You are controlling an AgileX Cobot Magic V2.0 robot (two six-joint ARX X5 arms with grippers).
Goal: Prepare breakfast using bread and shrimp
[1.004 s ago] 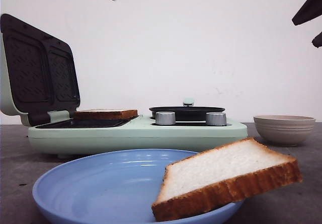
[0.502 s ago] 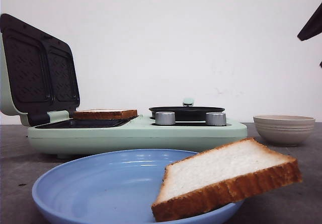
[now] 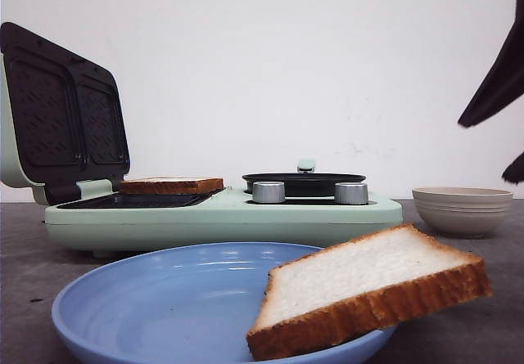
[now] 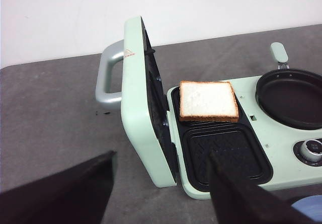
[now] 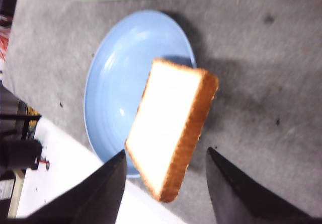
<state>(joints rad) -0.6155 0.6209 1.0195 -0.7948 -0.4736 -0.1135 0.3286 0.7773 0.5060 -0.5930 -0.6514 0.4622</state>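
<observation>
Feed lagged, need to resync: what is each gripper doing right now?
Left gripper: open, holding nothing, above the mint-green sandwich maker.
Right gripper: open, empty, over the square white bread slice leaning on the blue plate.

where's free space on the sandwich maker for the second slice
The near grill well is bare, bordered by the bread slice in the far well and the raised lid. The round pan takes up the other side.

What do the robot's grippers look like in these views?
Both grippers show only as plain black fingers. The left gripper has two flat, wedge-like fingers tapering toward their tips, matte, with no markings or cables visible. The right gripper looks the same: two dark, tapered fingers. In the front view it appears only as black angular shapes at the frame edge.
</observation>
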